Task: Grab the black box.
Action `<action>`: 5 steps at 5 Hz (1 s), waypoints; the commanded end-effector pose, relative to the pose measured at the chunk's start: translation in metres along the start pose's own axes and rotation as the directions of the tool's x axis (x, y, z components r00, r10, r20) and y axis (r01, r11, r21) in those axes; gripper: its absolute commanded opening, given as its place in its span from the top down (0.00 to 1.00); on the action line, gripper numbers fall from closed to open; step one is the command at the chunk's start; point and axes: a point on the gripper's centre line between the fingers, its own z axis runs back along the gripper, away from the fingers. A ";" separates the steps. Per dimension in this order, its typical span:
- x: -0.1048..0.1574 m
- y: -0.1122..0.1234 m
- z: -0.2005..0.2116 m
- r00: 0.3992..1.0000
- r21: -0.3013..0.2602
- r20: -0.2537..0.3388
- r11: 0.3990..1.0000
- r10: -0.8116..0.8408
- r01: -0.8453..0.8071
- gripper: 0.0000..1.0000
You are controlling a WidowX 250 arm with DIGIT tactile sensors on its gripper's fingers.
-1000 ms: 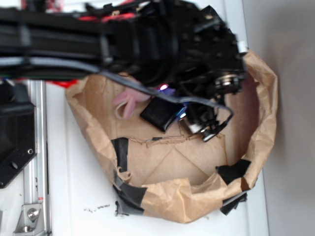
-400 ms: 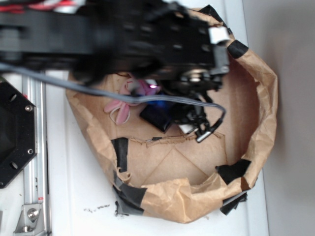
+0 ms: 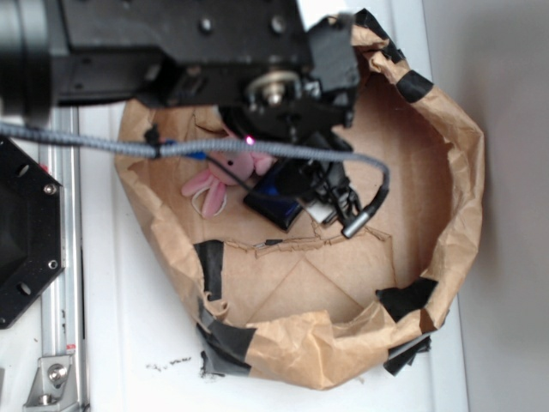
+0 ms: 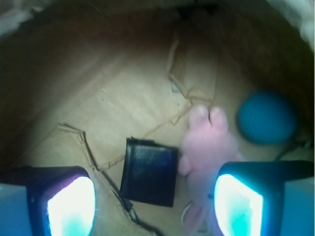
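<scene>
The white table [image 3: 129, 343] was seen under everything, with the black hexagonal plate [image 3: 26, 232] at its left edge. The robot arm [image 3: 171, 51] was stretched across the top of the exterior view, a grey cable [image 3: 257, 153] slung beneath it. The brown paper bag [image 3: 455, 172], rolled down into a bowl and patched with black tape [image 3: 208, 266], was set on the table with the arm's end over it.

The gripper [image 4: 155, 204] was held released, jaws spread wide, both pads [image 4: 71, 206] seen at the bottom corners of the wrist view, clear of the bag floor, nothing grasped.

The pink bunny [image 4: 209, 147] was laid on the bag floor, ears toward the bottom of the wrist view, its body partly hidden by the right pad. A blue ball [image 4: 267, 117] was seen just beside it, to the right.

The black box [image 4: 149, 171] was laid flat on the bag floor, between the pads, touching the bunny's left side. In the wrist view its long axis was run roughly top to bottom, tilted slightly. In the exterior view it [image 3: 273, 206] was partly covered by the gripper.
</scene>
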 end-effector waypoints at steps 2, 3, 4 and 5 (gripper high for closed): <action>-0.011 0.004 -0.063 1.000 -0.014 -0.016 1.000 0.017 -0.017 0.00; 0.000 0.010 -0.098 0.999 0.111 0.032 0.994 -0.029 0.025 0.00; 0.000 0.012 -0.105 0.998 0.155 0.020 0.986 -0.060 0.057 0.00; -0.002 0.006 -0.088 0.991 0.156 0.030 0.980 -0.128 0.122 0.86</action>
